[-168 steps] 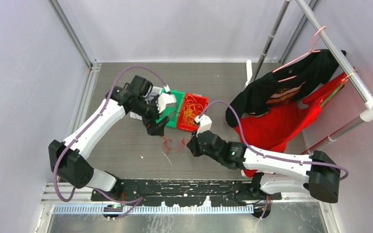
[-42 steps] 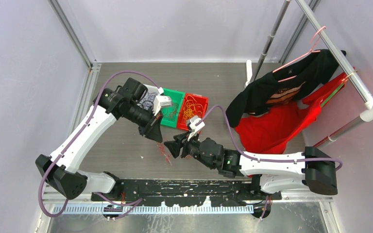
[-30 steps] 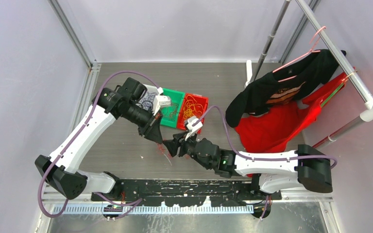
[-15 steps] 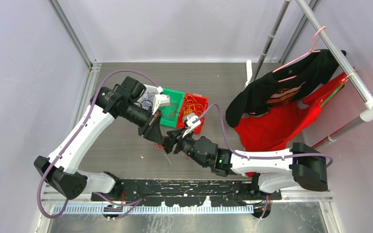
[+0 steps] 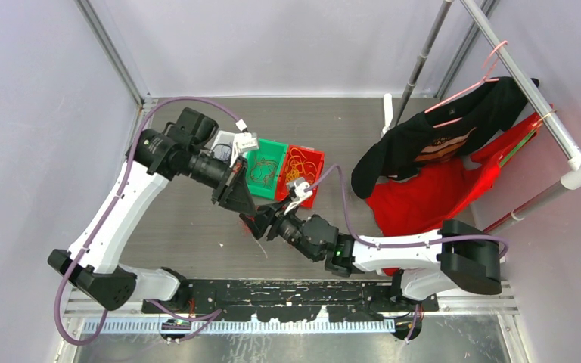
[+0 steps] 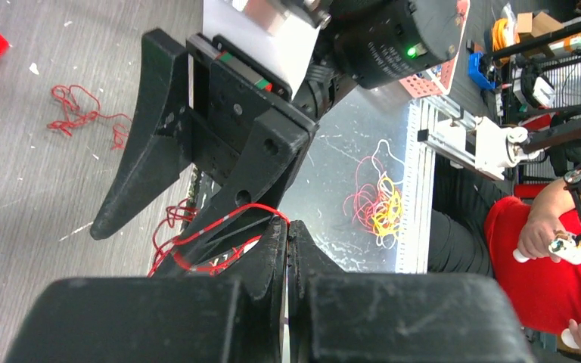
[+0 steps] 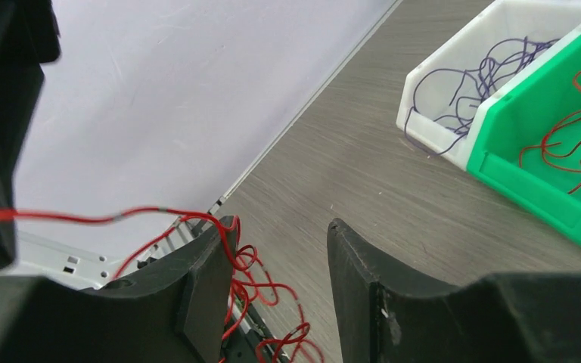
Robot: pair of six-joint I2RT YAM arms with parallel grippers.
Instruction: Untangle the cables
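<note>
From where I stood, most of the sorting looked done. Purple cables point(image 7: 475, 76) lay in the white bin point(image 7: 439, 140), red cables point(image 7: 575, 125) in the green bin point(image 7: 529, 189) and orange-yellow cables point(image 5: 299, 166) in the red bin point(image 5: 319, 159), all toward the far side of the table point(image 5: 189, 234). What remained was a red tangle point(image 6: 185, 253) near the middle, between both grippers. The left gripper point(image 6: 287, 225) had its jaws pinched together on a red strand point(image 6: 227, 218) of it. The right gripper point(image 7: 280, 227) stood with jaws parted, the strand draped over one finger and apparently ungripped.
</note>
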